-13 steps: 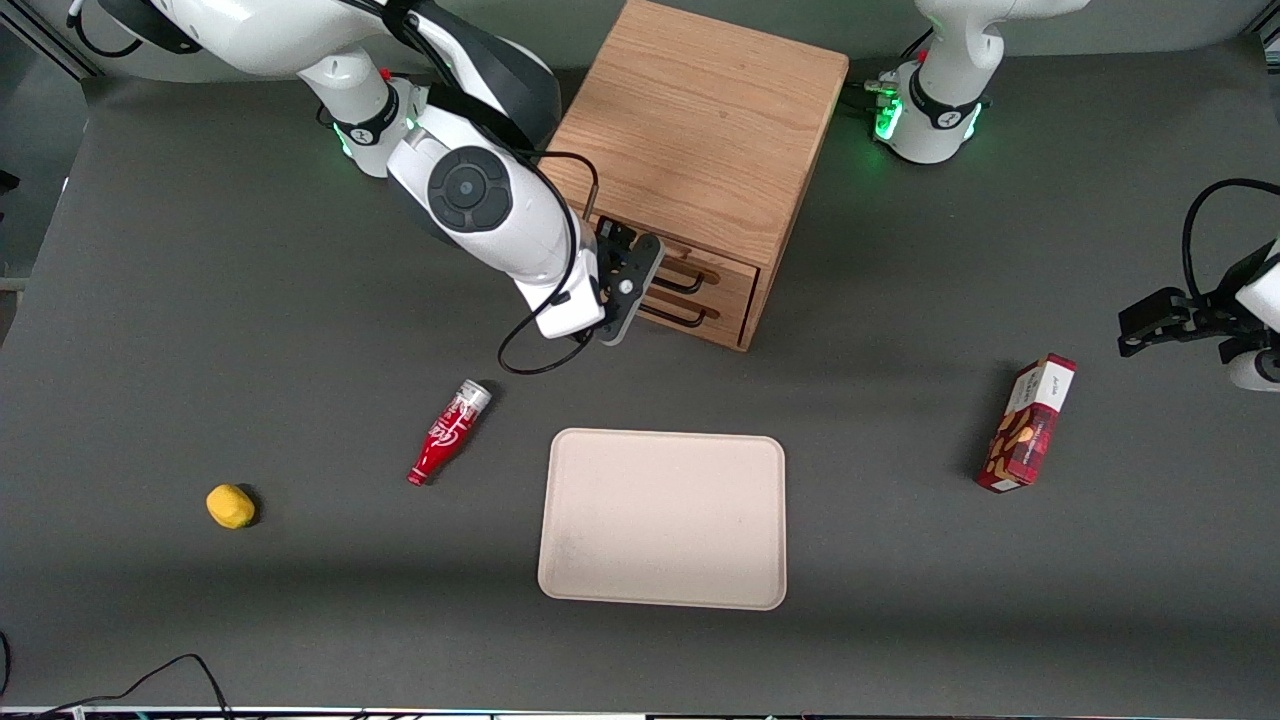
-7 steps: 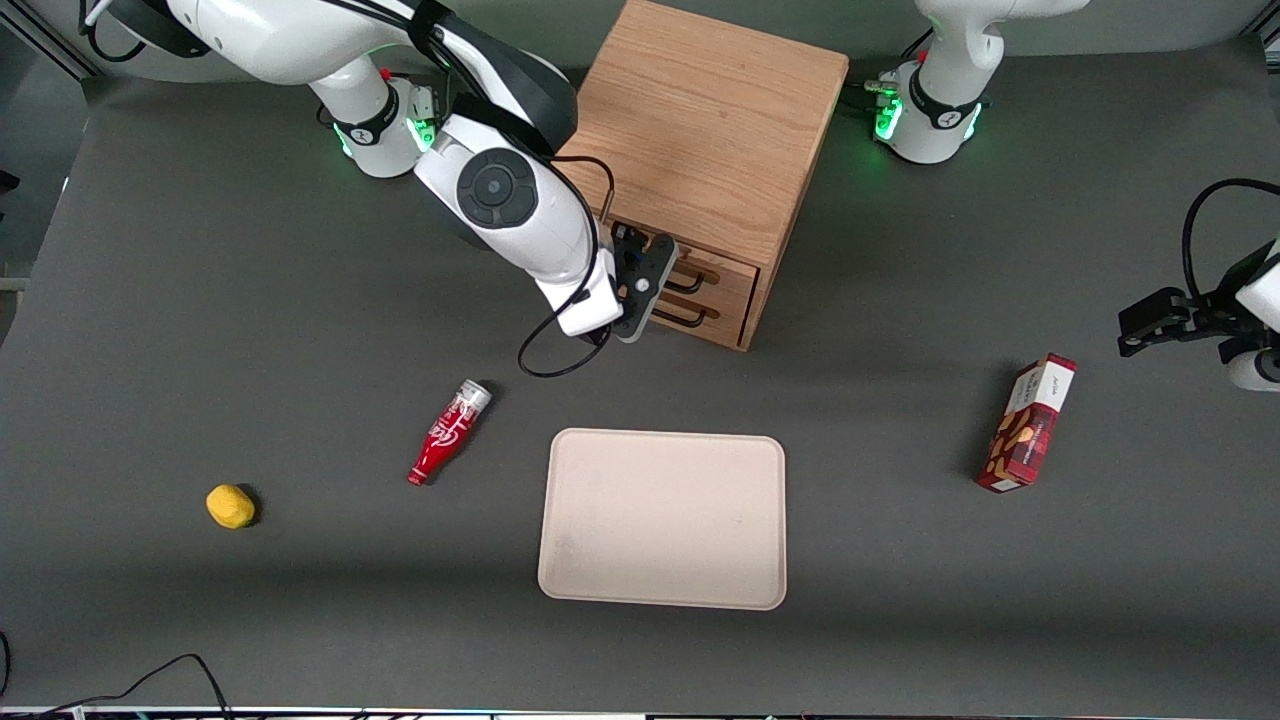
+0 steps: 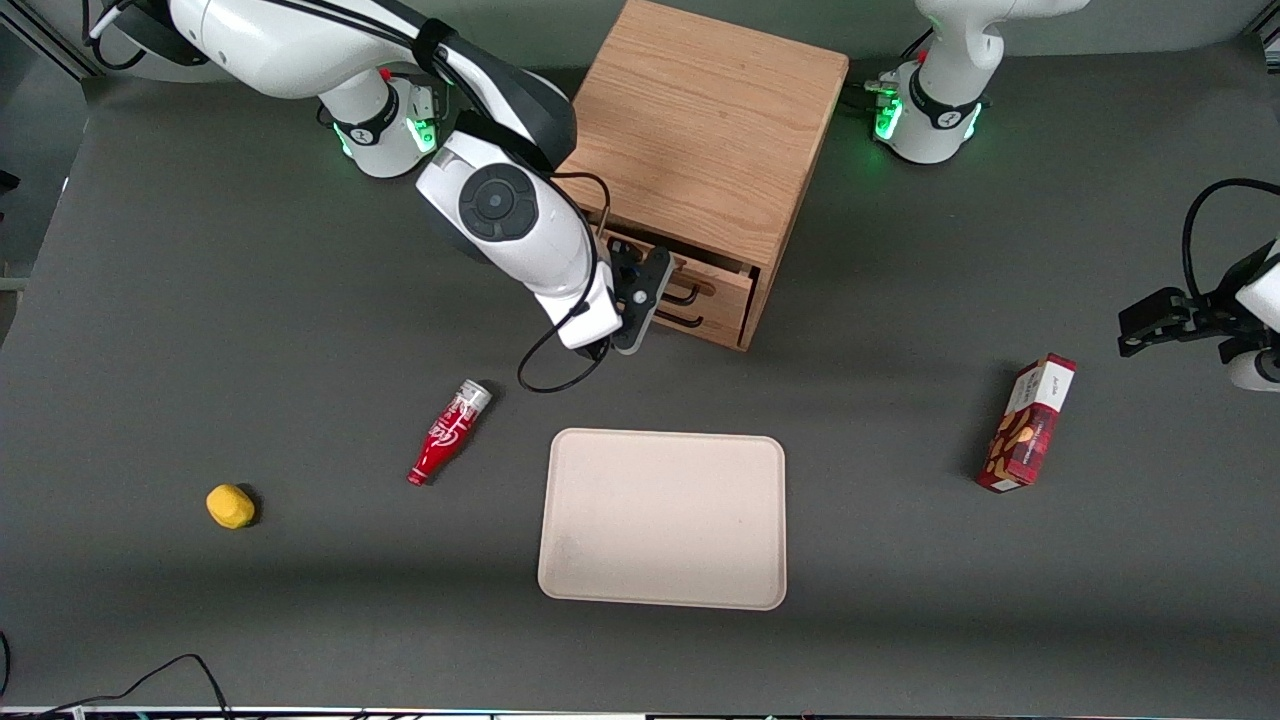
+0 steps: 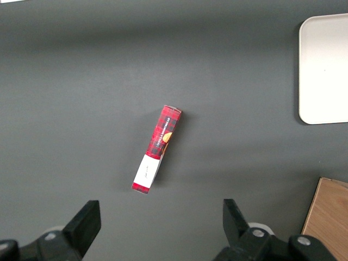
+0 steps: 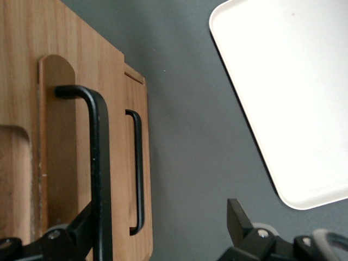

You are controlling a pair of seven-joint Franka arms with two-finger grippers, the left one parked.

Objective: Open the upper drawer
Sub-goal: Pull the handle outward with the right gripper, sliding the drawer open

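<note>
Two drawers front a wooden cabinet (image 3: pixel 700 150), and the upper drawer (image 3: pixel 715 283) stands pulled slightly out past the lower drawer (image 3: pixel 712 315). The pincer (image 3: pixel 648 296) sits at the upper drawer's black handle (image 5: pixel 98 163), its fingers (image 5: pixel 239 217) spread wide with the bar passing close by one of them; I cannot tell whether it touches. The arm hides the end of both drawer fronts toward the working arm's side.

Nearer the front camera than the cabinet, on the dark surface (image 3: pixel 900 600), lies a pale tray (image 3: pixel 664 520). A red bottle (image 3: pixel 448 433) with white script lies beside the tray, its lettering too small to read. A yellow lump (image 3: pixel 230 505) lies toward the working arm's end. A red box (image 3: pixel 1027 423) picturing nuts stands toward the parked arm's end; its print is unreadable.
</note>
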